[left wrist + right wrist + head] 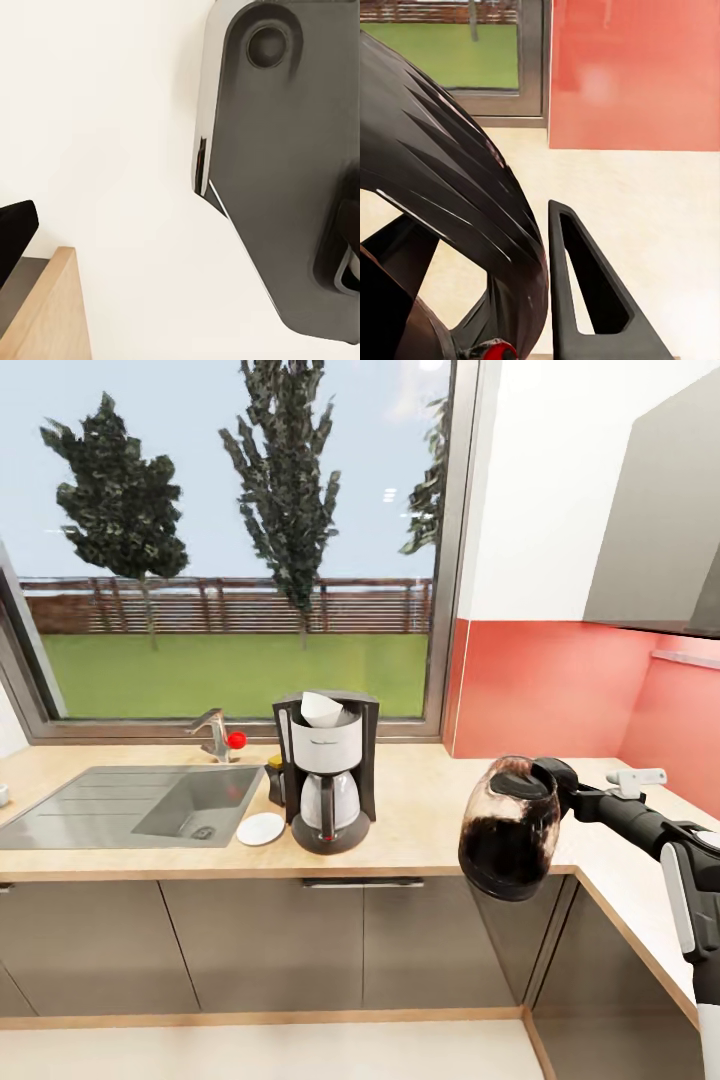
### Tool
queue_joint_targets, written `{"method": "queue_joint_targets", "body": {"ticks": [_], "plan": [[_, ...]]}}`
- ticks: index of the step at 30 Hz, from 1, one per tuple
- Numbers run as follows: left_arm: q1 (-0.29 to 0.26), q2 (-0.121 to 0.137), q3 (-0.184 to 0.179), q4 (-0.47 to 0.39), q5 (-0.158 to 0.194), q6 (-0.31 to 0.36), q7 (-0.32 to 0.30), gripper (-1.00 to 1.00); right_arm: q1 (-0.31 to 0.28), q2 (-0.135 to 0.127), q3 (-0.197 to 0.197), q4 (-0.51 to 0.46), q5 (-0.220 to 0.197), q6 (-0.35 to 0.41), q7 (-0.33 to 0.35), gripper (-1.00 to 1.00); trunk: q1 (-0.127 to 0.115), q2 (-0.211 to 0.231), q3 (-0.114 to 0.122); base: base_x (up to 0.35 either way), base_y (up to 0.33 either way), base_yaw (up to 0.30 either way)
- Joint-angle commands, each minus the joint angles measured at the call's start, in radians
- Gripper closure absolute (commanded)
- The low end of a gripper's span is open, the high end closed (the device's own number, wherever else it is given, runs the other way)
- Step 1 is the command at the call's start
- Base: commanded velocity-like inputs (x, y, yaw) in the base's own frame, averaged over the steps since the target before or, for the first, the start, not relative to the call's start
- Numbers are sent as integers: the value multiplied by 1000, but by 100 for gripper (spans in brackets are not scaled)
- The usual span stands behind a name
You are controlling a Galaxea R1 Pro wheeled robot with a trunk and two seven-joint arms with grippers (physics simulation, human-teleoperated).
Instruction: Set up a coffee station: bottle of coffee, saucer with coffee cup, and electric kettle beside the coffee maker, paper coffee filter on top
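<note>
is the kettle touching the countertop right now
Apart. In the head view the kettle hangs in the right gripper, out past the countertop's front edge, over the cabinet fronts.

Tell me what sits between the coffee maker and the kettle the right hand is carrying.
In the head view, nothing: only bare countertop separates the coffee maker from the electric kettle, which is held by the right hand.

Electric kettle (dark contents) hangs tilted, off the countertop, right of the coffee maker.
</note>
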Motion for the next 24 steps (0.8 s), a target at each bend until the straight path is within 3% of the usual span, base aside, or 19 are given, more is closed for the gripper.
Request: {"method": "queue_joint_targets", "body": {"ticks": [1,4,10,13,15,16,17,19,21,24], "plan": [[0,0,9,-1,-10,4,-4,-100,-1,1,-2,-1,1,5,8,100,0,-1,0,0,0,0],[0,0,9,-2,-10,3,-4,-100,-1,1,-2,-1,1,5,8,100,0,-1,0,0,0,0],[0,3,9,-1,-12,-77,-2,-100,-1,9,-1,3,3,6,2,100,0,-1,0,0,0,0],[0,3,5,-1,-13,-87,-3,-100,-1,37,2,11,4,26,-57,100,0,-1,0,0,0,0],[0,6,3,0,-14,-90,-4,-100,-1,98,5,11,1,54,-190,100,0,-1,0,0,0,0],[0,7,3,0,-14,-90,-4,-100,-1,145,6,10,0,62,-293,100,0,-1,0,0,0,0],[0,9,3,0,-14,-90,-4,-100,-1,175,11,9,-1,65,-359,100,0,-1,0,0,0,0],[0,13,2,0,-15,-90,-3,-100,-2,235,55,5,-2,68,-507,100,0,-1,0,0,0,0],[0,15,3,0,-15,-89,-2,-100,-3,261,133,1,-2,69,-631,100,0,-1,0,0,0,0],[0,15,2,0,-14,-88,-3,-100,-13,279,203,-6,-5,69,-756,100,0,-1,0,0,0,0]]}}
